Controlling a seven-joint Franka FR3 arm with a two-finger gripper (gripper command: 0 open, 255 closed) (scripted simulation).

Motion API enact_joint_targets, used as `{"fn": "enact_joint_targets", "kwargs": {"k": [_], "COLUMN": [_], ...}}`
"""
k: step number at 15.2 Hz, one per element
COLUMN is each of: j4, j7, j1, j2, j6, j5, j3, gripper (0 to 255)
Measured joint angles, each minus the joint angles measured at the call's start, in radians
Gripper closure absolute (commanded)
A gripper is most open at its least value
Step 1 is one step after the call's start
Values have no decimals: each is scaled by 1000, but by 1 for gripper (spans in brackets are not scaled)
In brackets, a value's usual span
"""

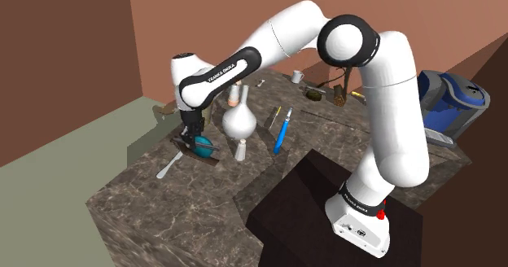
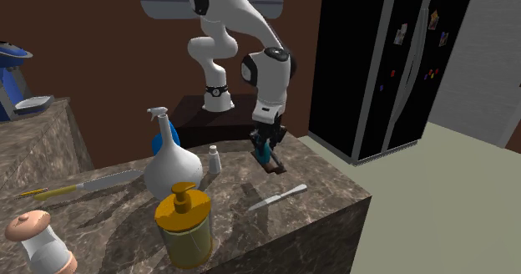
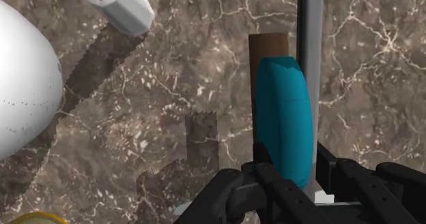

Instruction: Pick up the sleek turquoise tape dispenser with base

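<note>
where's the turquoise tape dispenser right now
The tape dispenser is just above the marble counter toward the shoulder view's left, held in the gripper, left of the white spray bottle and beside the grey knife.

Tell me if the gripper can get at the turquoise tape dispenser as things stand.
Yes: the gripper already has the tape dispenser, its jaws closed on it; the white bottle stands clear.
</note>
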Motion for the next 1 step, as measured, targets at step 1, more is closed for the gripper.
{"fn": "enact_joint_targets", "kwargs": {"k": [1], "j4": [2], "j7": [-1], "j1": [-1], "j2": [-4], "j6": [-6], "j5": [1], "j3": [1], "gripper": [255]}}
